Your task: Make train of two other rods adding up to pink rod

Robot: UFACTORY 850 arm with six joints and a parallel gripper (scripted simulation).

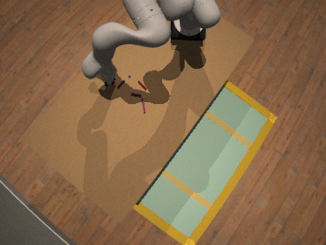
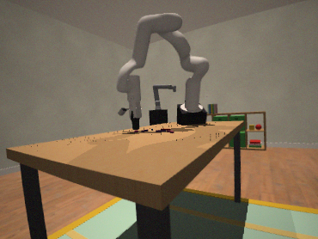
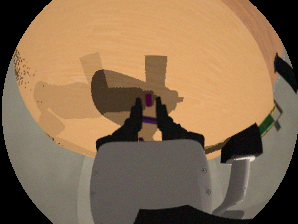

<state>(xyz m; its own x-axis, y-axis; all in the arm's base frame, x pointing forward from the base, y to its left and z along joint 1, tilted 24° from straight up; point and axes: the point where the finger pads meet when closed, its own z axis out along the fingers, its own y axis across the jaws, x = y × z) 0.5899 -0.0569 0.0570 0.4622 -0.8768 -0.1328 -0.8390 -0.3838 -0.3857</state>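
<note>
Top | red rod [image 1: 142, 85] apart from pink rod [image 1: 144, 107]

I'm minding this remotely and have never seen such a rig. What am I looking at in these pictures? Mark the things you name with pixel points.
It is one jointed grey robot arm [image 1: 147, 33] [image 2: 140, 45] ending in a black two-fingered pincer [image 1: 110, 83] [image 2: 136, 127] [image 3: 148, 104]. The top picture looks down from above, the exterior one across the table [image 1: 57, 132] [image 2: 116, 159] [image 3: 190, 40] from beyond one corner, and the wrist one along the pincer's fingers. On the table lie small coloured rods, among them a red rod [image 1: 142, 85], a pink rod [image 1: 144, 107] and a tiny blue one [image 1: 129, 77]. The pincer is partly open and holds nothing; a short magenta rod [image 3: 148, 101] shows between its fingertips, with a gap either side.
</note>
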